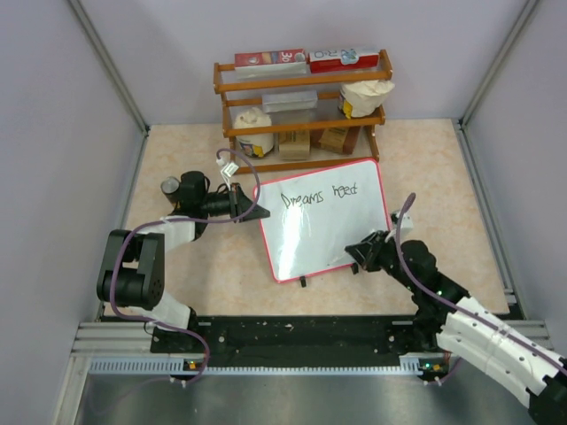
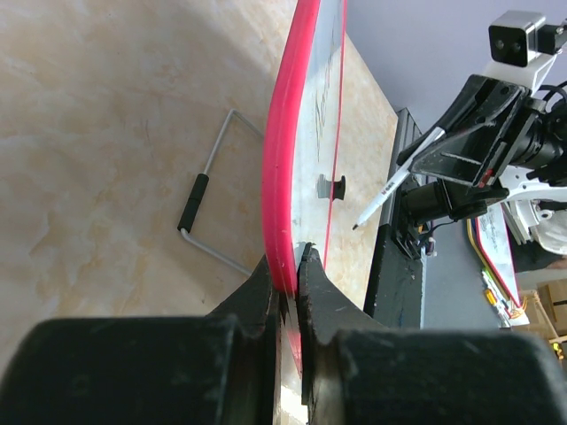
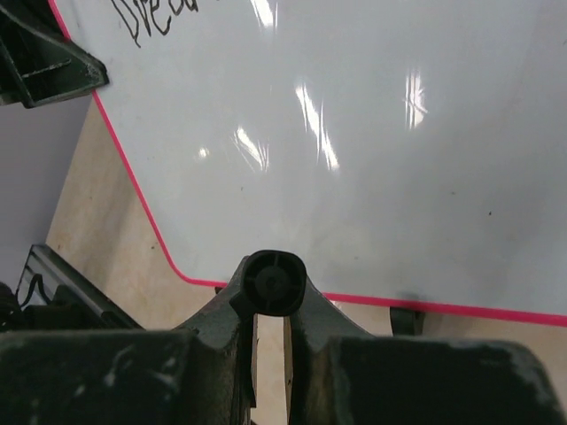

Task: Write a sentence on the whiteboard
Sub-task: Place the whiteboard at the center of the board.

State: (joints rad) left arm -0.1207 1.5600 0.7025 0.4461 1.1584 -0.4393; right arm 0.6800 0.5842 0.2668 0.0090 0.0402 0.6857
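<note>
A whiteboard (image 1: pixel 323 239) with a thin red frame is propped up over the middle of a beige tabletop, turned slightly so that its right end sits farther from the arms than its left. Its long axis runs left to right. Along its upper part, the sentence (image 1: pixel 317 196) so far reads roughly "Dreams need" in thin black handwriting, following that long axis. The lower part of the board is blank. The left gripper (image 1: pixel 257 211) is at the board's left edge, near the top corner, with its fingers pressed together on the red frame to hold the panel. The right gripper (image 1: pixel 359 251) hovers over the board's lower right area, jaws pinched on a marker (image 2: pixel 396 183). The tip points at the white surface and appears just off it, though contact is hard to judge. The right arm is the writing arm. The blank space for more words lies up and to the left of its tip, beneath the written line, so the next stroke probably needs a short reach that way. A thin wire stand (image 2: pixel 205 205) lies on the table beneath the board. Behind the board's far edge stands a wooden rack (image 1: pixel 306 81) of boxes and jars.
</note>
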